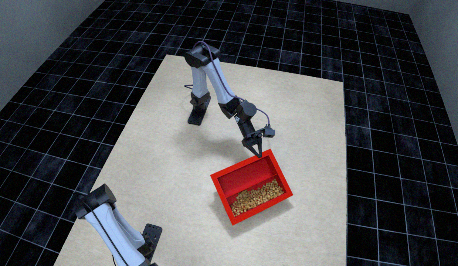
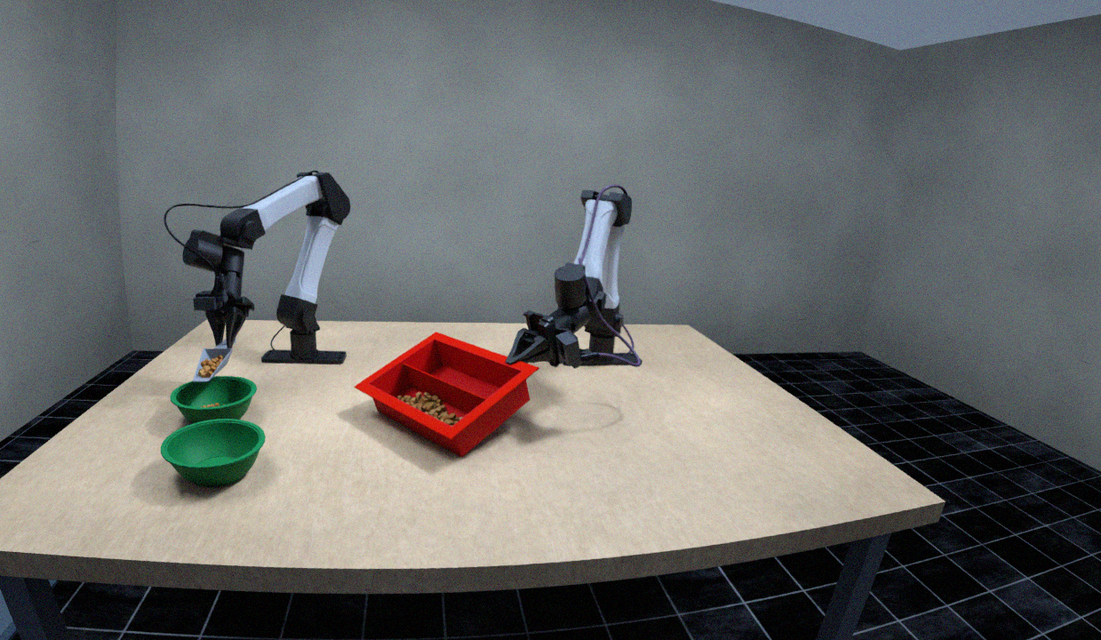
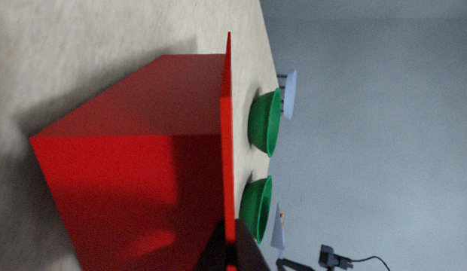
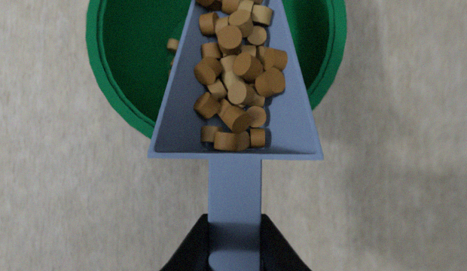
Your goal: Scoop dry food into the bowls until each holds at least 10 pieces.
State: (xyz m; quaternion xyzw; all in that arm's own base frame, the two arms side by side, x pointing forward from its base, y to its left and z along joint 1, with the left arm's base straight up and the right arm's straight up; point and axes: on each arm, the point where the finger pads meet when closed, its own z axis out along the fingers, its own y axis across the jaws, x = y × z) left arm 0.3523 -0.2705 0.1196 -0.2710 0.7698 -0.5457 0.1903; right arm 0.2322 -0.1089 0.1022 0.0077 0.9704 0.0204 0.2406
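Note:
The red box (image 1: 223, 198) (image 2: 494, 418) (image 3: 124, 162) is tilted, with dry food (image 1: 257, 196) (image 2: 430, 405) along its low side. My left gripper (image 1: 259, 155) (image 2: 510, 362) (image 3: 231, 231) is shut on its raised rim. My right gripper (image 2: 224, 344) (image 4: 233, 225) is shut on the handle of the grey-blue scoop (image 3: 277, 233) (image 4: 235, 181). The scoop holds several pieces (image 4: 237, 75) and hangs over the farther green bowl (image 2: 211, 410) (image 3: 248, 205) (image 4: 120, 102), its tip pointing down somewhat. A few pieces show in that bowl; the scoop hides part of it. The nearer green bowl (image 2: 211, 471) (image 3: 259, 120) stands upright and looks empty.
Both bowls stand close together on the table (image 1: 306, 132) (image 2: 618, 493), left of the box in the exterior view. The top view shows neither bowl nor the scoop. The right arm's base (image 2: 303, 356) stands behind the farther bowl and the box.

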